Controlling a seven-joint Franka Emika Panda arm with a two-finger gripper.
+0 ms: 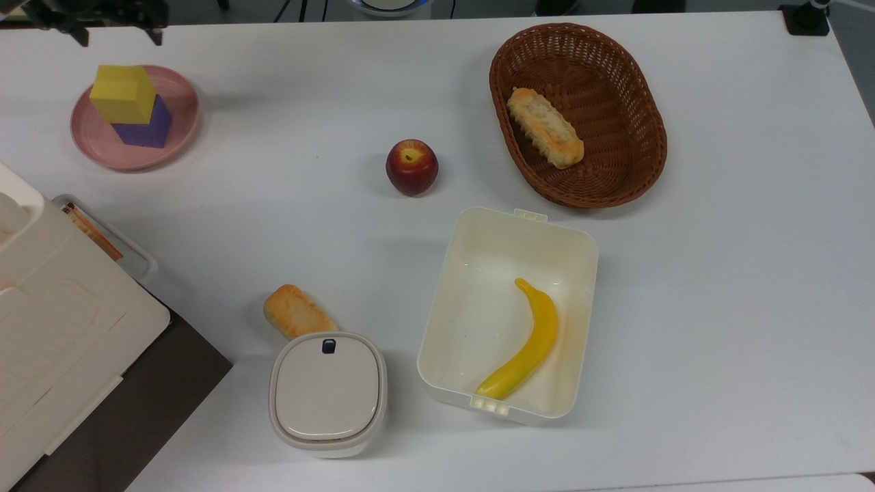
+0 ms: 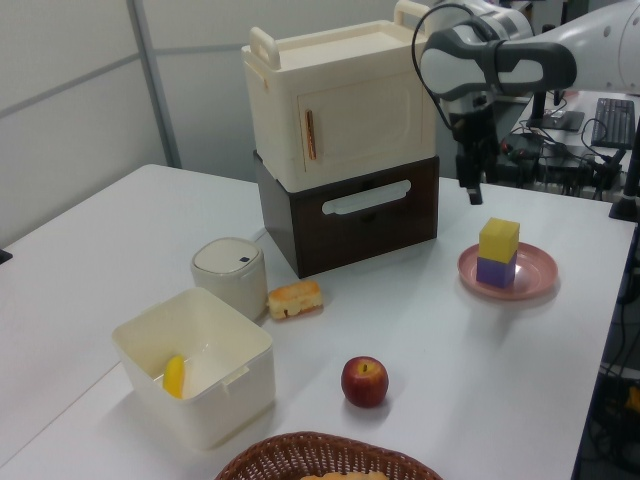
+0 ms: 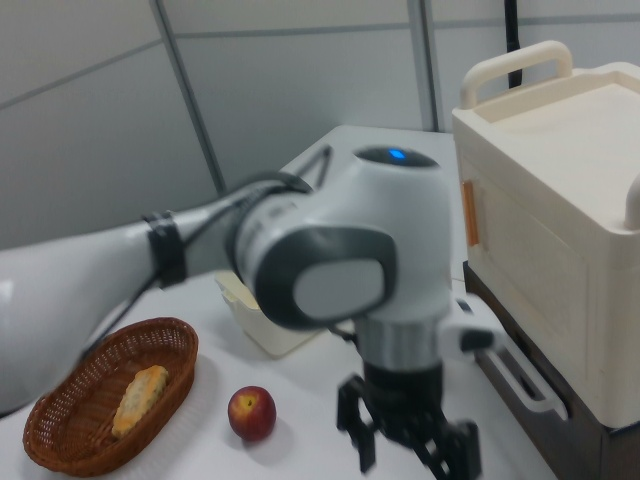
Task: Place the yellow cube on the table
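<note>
The arm reaches in from the left view's right as a white, grey-jointed limb, its forearm lying roughly level and its rounded wrist housing turned so that the black claw (image 2: 470, 188) hangs straight down. In the top view the claw (image 1: 116, 35) sits at the upper left edge, its two dark fingertips (image 1: 157, 37) spread well apart with nothing between them. The right view looks at the wrist from close by: the bulky white and grey joint carries the claw (image 3: 412, 462) below it, fingers pointing downward and held apart.
</note>
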